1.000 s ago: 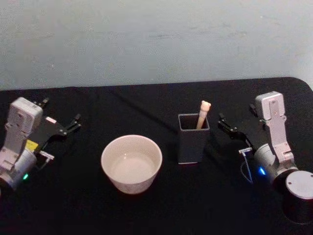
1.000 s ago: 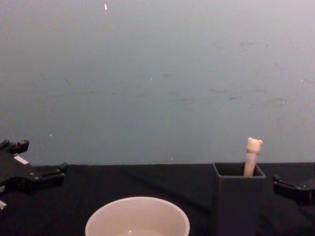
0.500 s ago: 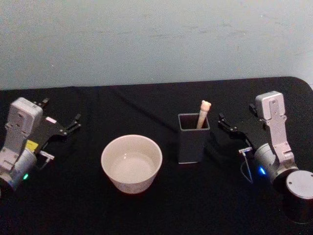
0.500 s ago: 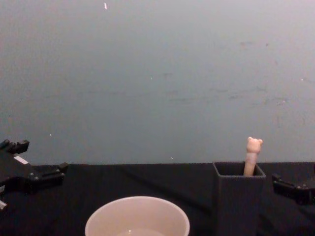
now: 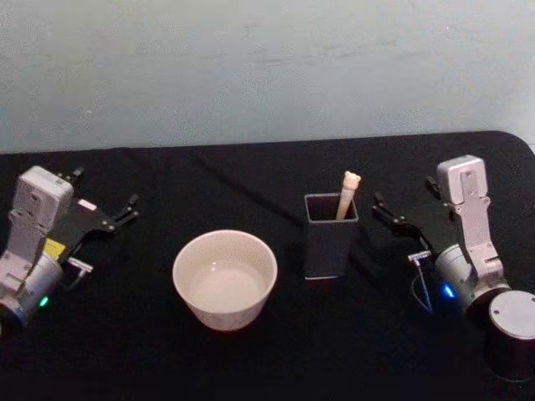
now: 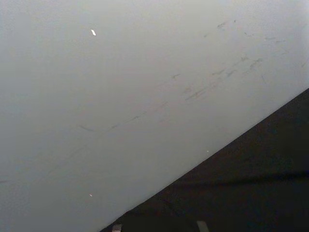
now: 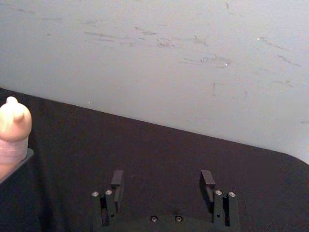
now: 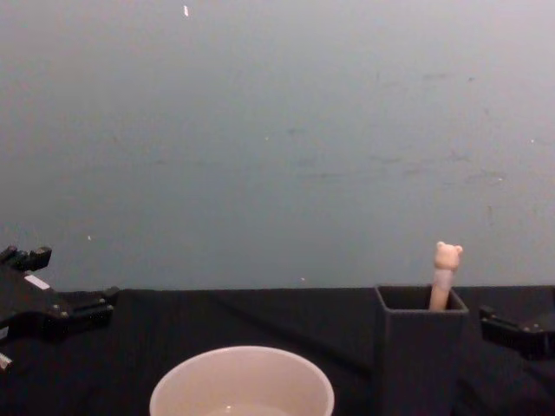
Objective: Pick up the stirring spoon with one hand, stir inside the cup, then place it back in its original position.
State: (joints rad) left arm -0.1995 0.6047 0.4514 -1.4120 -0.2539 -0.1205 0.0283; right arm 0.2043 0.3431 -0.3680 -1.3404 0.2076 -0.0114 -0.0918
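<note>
On the black bench (image 5: 276, 359) ahead of me, near the centre of the head view, stands the dark grey holder (image 5: 330, 236); the stirring spoon (image 5: 347, 195) sits upright in it, leaning into the far right corner, its cream bear-head top poking above the rim; the bowl and lower stem are hidden inside; at about 8 o'clock from the holder, near but apart, sits the cream-white cup (image 5: 224, 278). At 3 o'clock from the holder my right gripper (image 5: 389, 214) hovers just beside it, not touching; through the right wrist view I see its fingers (image 7: 117, 180) spread wide with nothing between them, and the bear head (image 7: 13, 121) off to one side. Far out at 9 o'clock from the cup my left gripper (image 5: 127, 205) rests parked, well apart from everything; its fingers stand wide open.
</note>
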